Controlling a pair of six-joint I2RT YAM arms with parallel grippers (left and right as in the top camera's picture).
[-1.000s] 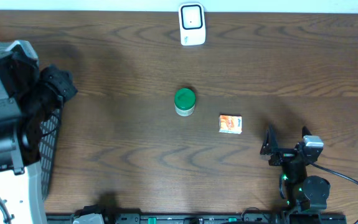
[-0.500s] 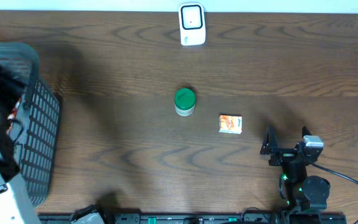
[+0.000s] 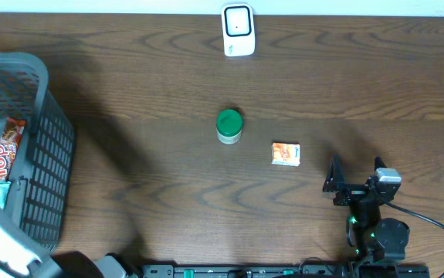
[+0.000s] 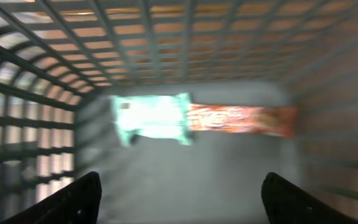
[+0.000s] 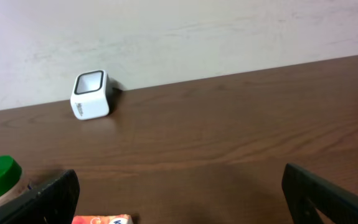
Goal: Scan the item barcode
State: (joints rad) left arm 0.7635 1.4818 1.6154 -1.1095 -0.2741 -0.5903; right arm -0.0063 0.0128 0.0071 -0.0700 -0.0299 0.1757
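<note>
Left gripper [image 4: 180, 180]: jaws wide, empty, above basket [image 3: 52, 147] containing teal packet [image 4: 152, 118] and orange bar [image 4: 241, 120]. Right gripper [image 3: 356, 171]: jaws wide, empty, low over table [image 3: 167, 177].

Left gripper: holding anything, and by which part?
Nothing held: left gripper open above mint packet and red wrapper in the basket.

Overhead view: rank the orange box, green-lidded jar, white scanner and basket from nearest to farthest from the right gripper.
From the right gripper, in the overhead view:
1. orange box, just ahead, to its left.
2. green-lidded jar, at the table's centre.
3. white scanner, at the far edge.
4. basket, at the far left side.
</note>
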